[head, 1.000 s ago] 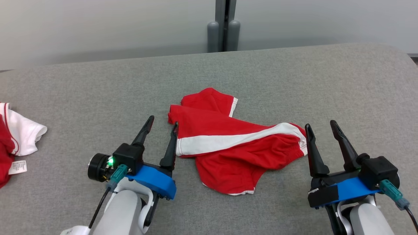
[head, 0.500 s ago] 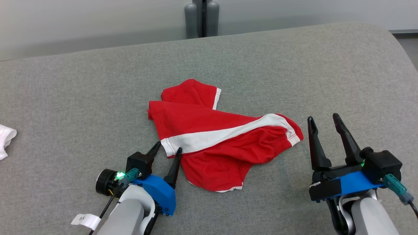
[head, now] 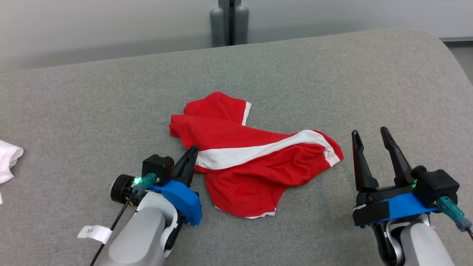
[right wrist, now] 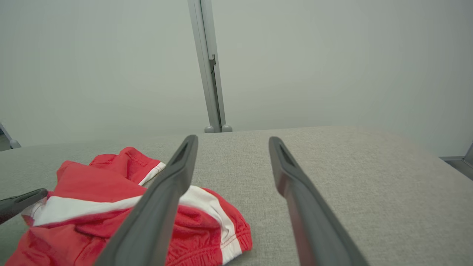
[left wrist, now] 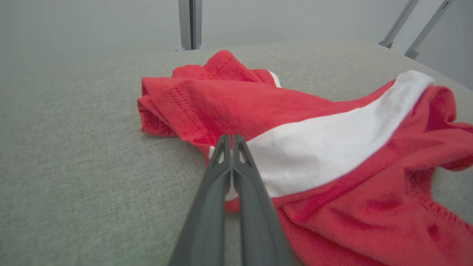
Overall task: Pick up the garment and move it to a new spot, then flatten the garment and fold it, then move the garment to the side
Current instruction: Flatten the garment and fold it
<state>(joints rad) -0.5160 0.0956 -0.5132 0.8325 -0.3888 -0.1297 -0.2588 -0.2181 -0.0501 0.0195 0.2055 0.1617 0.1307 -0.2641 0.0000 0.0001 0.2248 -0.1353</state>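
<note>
The big grey tabletop (head: 332,74) has a soft cloth cover. At its far edge a grey post (head: 229,18) stands up against the pale wall.

The garment (head: 251,173) lies about in the middle of the tabletop, a bit closer to the near edge. It is red with a wide white stripe across it. It is crumpled, not flat, and one red part with a thin white rim sticks out toward the far edge.

The left gripper (head: 191,152) is near the near edge, on the left side of the garment. Its two dark fingers are pressed tight together, and they pinch the garment's edge right where the white stripe ends.

The right gripper (head: 370,131) is near the near edge too, just beside the garment's right end but not touching it. Its fingers stand wide apart with nothing between them.

A bit of white cloth (head: 8,160) pokes in at the left edge of the tabletop, well apart from the garment.

A small white label (head: 90,232) hangs on the left arm's black cable.
</note>
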